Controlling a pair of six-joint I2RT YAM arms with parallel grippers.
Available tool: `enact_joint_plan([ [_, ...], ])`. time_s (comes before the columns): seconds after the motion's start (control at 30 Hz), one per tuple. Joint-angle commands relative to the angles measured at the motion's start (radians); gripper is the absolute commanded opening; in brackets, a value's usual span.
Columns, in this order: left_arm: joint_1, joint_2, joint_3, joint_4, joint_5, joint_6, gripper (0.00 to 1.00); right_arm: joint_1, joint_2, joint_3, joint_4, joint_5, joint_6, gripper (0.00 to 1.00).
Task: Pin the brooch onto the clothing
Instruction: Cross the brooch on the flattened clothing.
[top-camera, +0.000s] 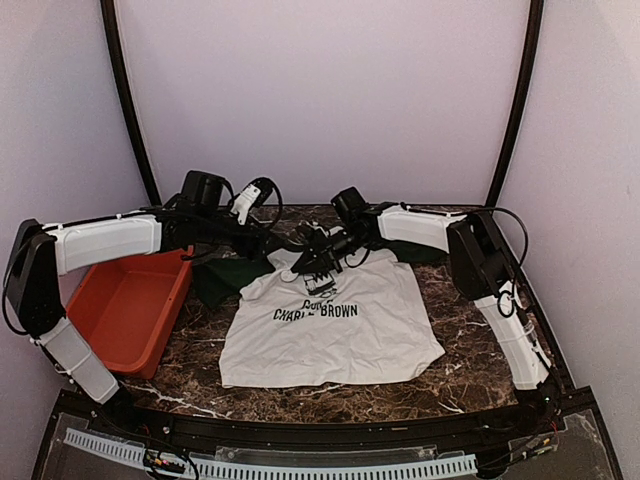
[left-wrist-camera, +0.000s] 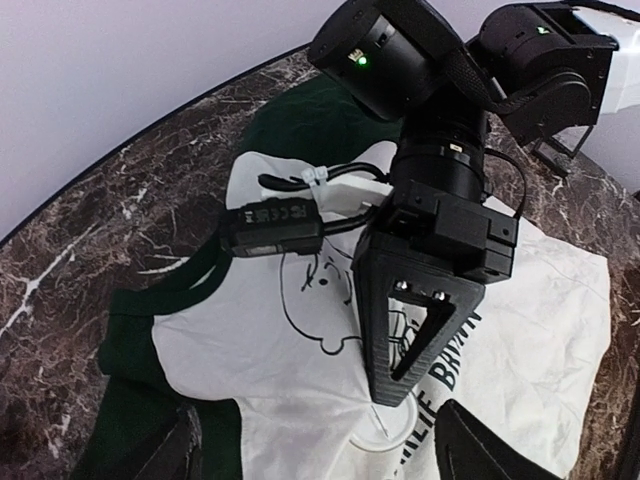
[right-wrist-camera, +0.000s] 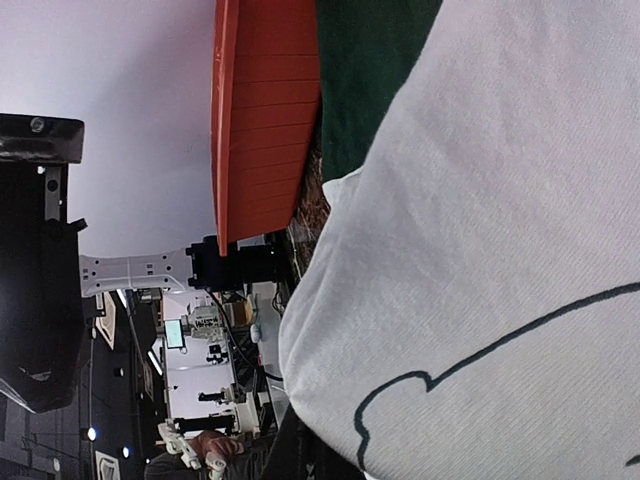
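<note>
- On marble worktop (top-camera: 470, 380), centre: white T-shirt (top-camera: 340, 335), green sleeves, spread flat, print up.
- Right end effector (left-wrist-camera: 393, 388) closed, tip over print below collar.
- Left end effector (left-wrist-camera: 330, 452) open, fingers (left-wrist-camera: 490, 445) wide apart above chest.
- Red bin (top-camera: 125, 310) beside left sleeve.

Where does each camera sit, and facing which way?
Top external: above, behind the bases, looking down on the T-shirt; left arm, right arm show.
Left wrist: over the shirt, facing the right gripper; own fingertips at bottom.
Right wrist: low against the cloth, facing the orange bin; own fingers unclear.
Top and right wrist share the bin.
</note>
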Motion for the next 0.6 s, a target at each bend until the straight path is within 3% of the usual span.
enact_joint_plan([
  [0.0, 0.031, -0.039, -0.023, -0.155, 0.138, -0.110, 0.79, 0.016, -0.072, -0.007, 0.016, -0.033, -0.082, 0.00],
  [0.2, 0.060, 0.017, -0.041, -0.191, 0.288, -0.148, 0.79, 0.022, -0.077, 0.052, -0.057, -0.011, -0.201, 0.00],
  [0.57, 0.108, 0.176, 0.077, -0.182, 0.490, -0.164, 0.78, 0.037, -0.078, 0.086, -0.158, 0.015, -0.306, 0.00],
])
